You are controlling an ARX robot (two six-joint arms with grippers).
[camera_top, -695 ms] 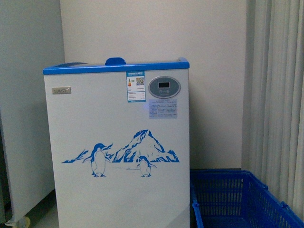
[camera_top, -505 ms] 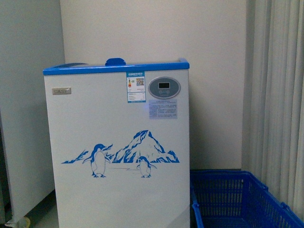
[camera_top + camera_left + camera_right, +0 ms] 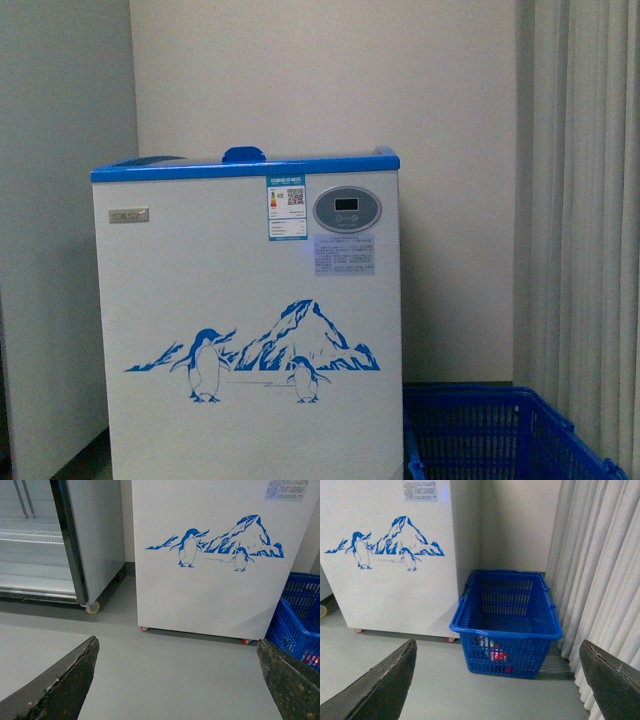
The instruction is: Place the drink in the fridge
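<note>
The fridge (image 3: 250, 300) is white with a blue top rim, a blue lid handle (image 3: 244, 155), a grey oval panel and a penguin decal. It stands straight ahead in the front view. Its lid top is hidden. It also shows in the left wrist view (image 3: 215, 595) and the right wrist view (image 3: 395, 580). Through the mesh of the blue crate (image 3: 506, 630), red and pale shapes (image 3: 496, 655) lie low inside. They look like the drink, but the mesh blurs them. My left gripper (image 3: 176, 645) and my right gripper (image 3: 497, 645) are open and empty above the floor.
The crate (image 3: 490, 435) stands on the floor right of the fridge, against a pale curtain (image 3: 605, 555). A glass-door cooler (image 3: 50, 540) on castors stands left of the fridge. Grey floor (image 3: 175, 670) lies in front of the fridge.
The fridge and crate sit a little lower in the front view than before, so that view has shifted upward. No gripper shows there.
</note>
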